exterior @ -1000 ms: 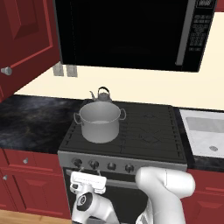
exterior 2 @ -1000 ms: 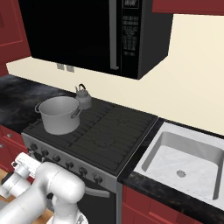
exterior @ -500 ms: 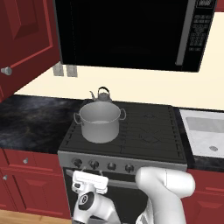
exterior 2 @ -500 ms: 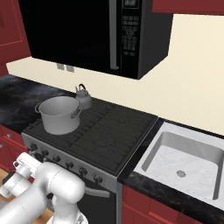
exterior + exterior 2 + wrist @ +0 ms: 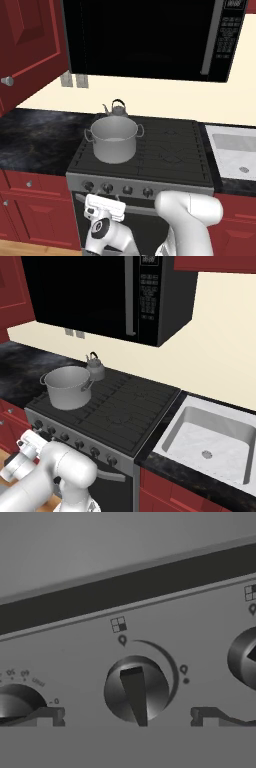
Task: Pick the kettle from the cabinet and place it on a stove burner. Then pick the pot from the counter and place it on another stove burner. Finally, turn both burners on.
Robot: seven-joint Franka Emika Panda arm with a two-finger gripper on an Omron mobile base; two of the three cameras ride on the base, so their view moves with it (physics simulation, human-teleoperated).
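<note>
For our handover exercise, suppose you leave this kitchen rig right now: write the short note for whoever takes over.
Gripper: open, empty, low at the stove front, fingers either side of a burner knob.
Kettle: on a rear left stove burner, behind the pot.
Pot: on the front left burner.
Cabinet: door open.
Done: both vessels placed.
Left: turn both burners on; whether any knob is already turned cannot be told.

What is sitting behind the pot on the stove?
The kettle stands behind the pot on a rear burner; its lid, handle and spout show, while the pot's rim hides its lower body in the left base view.
</note>
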